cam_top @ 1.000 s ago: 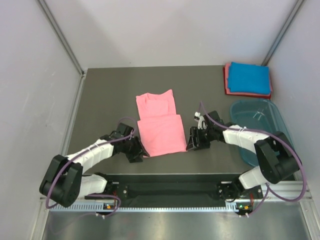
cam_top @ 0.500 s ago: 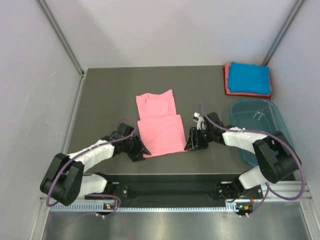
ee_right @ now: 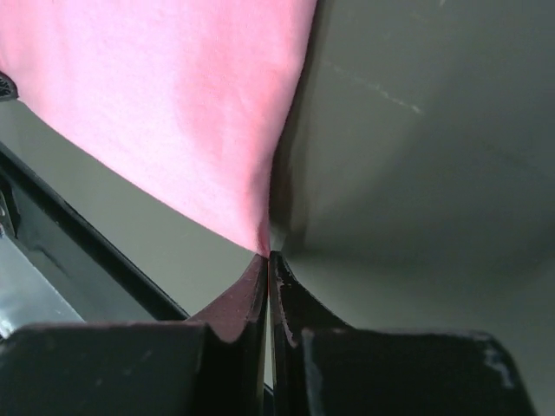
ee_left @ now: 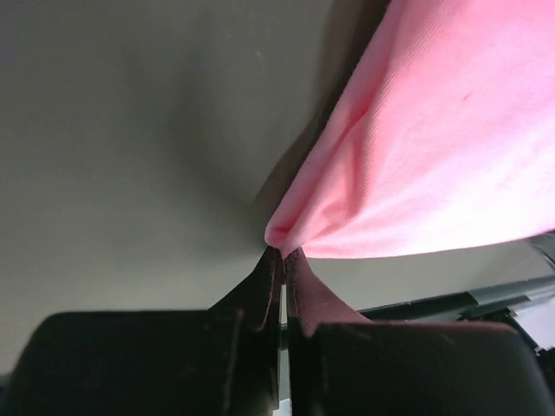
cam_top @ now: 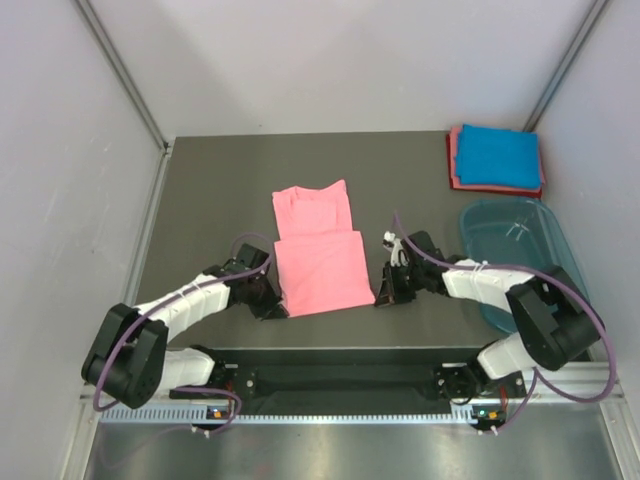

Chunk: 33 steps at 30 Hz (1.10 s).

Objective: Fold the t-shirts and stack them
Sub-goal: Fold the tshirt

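- The dark grey desk is boxed in by pale walls on three sides (metal rails run up the corners).
- There are four t-shirts. The salmon-pink t-shirt lies half-folded mid-desk, and the blue t-shirt sits folded atop the pink and dark red t-shirts in the far right corner.
- One teal tub stands just nearer than that stack.
- Of the two arms, the left end effector is pinched onto the salmon-pink t-shirt's near left corner, and the right end effector onto its near right corner.
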Tool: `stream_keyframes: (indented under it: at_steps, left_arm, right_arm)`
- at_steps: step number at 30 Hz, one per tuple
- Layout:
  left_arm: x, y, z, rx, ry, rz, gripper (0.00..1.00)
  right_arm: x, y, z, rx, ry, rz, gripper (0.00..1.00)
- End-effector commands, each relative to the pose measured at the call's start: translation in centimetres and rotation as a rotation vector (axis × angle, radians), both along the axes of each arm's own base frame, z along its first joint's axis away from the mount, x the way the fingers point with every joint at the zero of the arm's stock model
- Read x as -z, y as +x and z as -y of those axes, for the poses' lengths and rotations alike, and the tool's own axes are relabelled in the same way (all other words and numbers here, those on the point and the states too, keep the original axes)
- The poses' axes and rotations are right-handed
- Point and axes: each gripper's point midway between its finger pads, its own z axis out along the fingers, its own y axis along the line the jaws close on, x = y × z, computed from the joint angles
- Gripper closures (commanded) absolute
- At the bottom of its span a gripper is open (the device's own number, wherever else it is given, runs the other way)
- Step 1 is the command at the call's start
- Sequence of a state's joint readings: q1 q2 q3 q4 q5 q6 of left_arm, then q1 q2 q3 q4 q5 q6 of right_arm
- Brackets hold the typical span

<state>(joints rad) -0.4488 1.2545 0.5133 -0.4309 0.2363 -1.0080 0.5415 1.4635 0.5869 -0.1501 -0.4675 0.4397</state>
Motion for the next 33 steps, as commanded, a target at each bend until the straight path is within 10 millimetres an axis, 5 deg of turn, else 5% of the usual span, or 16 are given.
stream_keyframes:
  at_steps: [1, 7, 8, 12, 20, 27, 33]
  left_arm:
    - [-0.5, -0.9, -2.2, 0.018, 0.130, -0.027, 1.00]
    - [0.3, -2.5, -1.6, 0.033, 0.066, -0.069, 1.00]
    - [0.5, -2.7, -1.6, 0.033, 0.069, -0.076, 0.94]
    - [0.8, -2.8, -2.0, 0.035, 0.088, -0.082, 0.88]
    - [0.3, -2.6, -1.9, 0.041, 0.088, -0.081, 0.65]
    - [0.2, -2.3, -2.5, 0.037, 0.119, -0.056, 0.63]
    - [0.5, -2.2, -2.1, 0.054, 0.100, -0.043, 0.72]
  right_arm:
    - [-1.3, 0.7, 0.7, 0.005, -0.035, 0.097, 1.00]
    - [-2.5, 0.2, 0.3, -0.011, -0.035, 0.143, 1.00]
    - [-2.4, 0.0, 0.2, -0.003, -0.032, 0.131, 1.00]
    - [-1.8, -1.1, 0.3, 0.004, -0.027, 0.091, 0.77]
    - [-2.8, -1.4, -1.6, 0.016, 0.058, 0.087, 0.54]
    - [-2.1, -1.9, -2.9, 0.033, 0.065, 0.071, 0.49]
    - [-1.1, -1.6, -3.0, 0.039, 0.060, 0.082, 0.55]
